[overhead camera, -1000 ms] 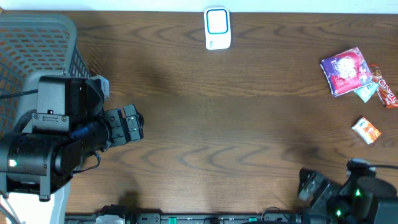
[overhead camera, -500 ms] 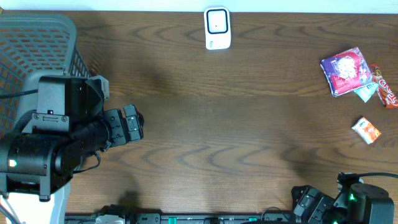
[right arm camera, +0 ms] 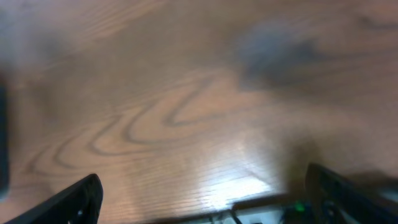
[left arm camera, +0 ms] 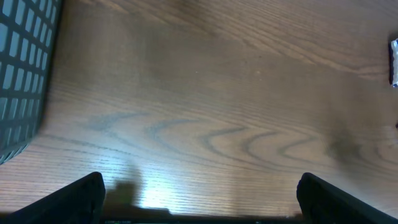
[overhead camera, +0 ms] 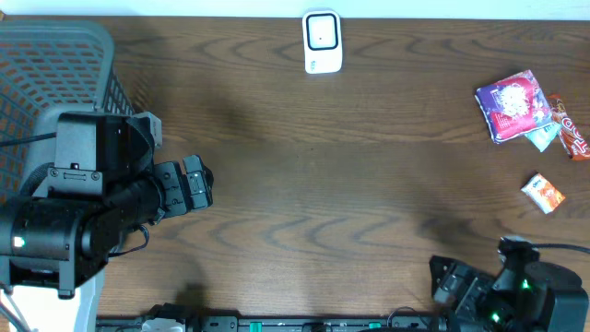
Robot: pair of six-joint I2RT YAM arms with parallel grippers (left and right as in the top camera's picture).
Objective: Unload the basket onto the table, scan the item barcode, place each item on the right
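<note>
Several snack packets lie at the table's far right: a purple packet (overhead camera: pixel 513 106), a red one (overhead camera: pixel 573 135), a teal one (overhead camera: pixel 544 138) and a small orange-and-white packet (overhead camera: pixel 542 193). No barcode shows on any of them. A white scanner (overhead camera: pixel 322 41) stands at the back middle. My left gripper (overhead camera: pixel 198 184) hovers at the left beside the basket, open and empty; in the left wrist view its fingers (left arm camera: pixel 81 199) stand wide apart over bare wood. My right gripper (overhead camera: pixel 445 279) sits at the front right edge, open, with nothing between its fingers (right arm camera: pixel 71 202). Both are far from the packets.
A grey mesh basket (overhead camera: pixel 55 65) fills the back left corner, and its wall (left arm camera: pixel 18 74) shows at the left of the left wrist view. The right wrist view is blurred. Cables run along the table's front edge (overhead camera: pixel 304 323).
The right arm has shifted a little left along the front edge, dipping toward it and coming partly back. The left arm and all the packets stay where they were.
</note>
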